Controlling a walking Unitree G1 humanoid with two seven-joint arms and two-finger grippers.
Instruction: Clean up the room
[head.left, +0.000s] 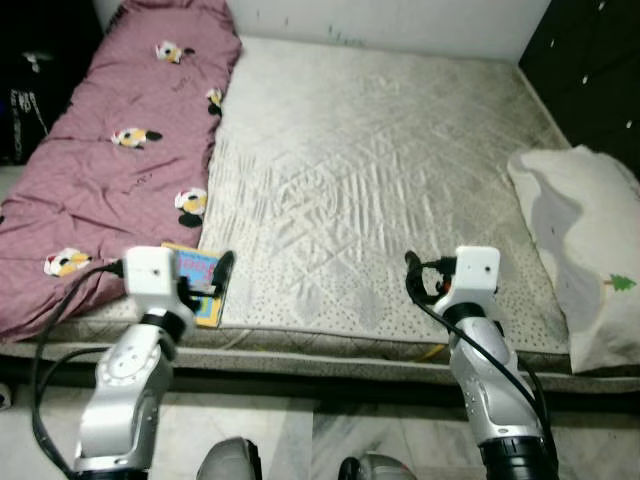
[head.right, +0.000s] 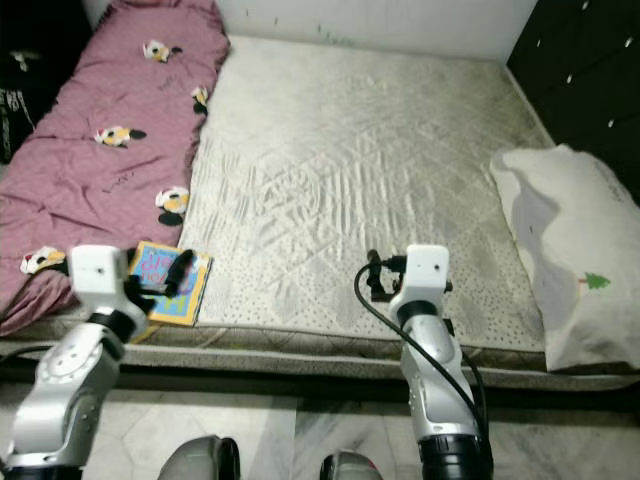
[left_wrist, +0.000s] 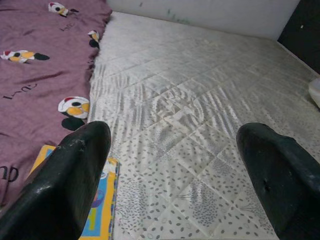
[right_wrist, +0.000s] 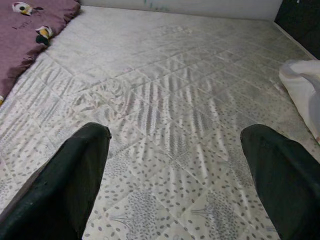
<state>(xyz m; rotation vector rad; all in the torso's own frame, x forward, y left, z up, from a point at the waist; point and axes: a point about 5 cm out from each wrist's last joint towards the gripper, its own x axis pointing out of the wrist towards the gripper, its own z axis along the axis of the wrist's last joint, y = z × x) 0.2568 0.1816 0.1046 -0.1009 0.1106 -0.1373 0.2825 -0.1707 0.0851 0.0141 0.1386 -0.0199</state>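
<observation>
- A colourful book (head.right: 168, 285) is seen lying flat at the near edge of the bed (head.left: 380, 150), just beside the maroon blanket (head.left: 110, 150).
- The left hand (head.left: 212, 278) is held over the book, its fingers (left_wrist: 70, 185) spread apart and empty.
- The right hand (head.right: 372, 275) is held above the bare mattress, likewise released.
- A white pillow (head.left: 585, 240) is placed at the bed's right side.
</observation>
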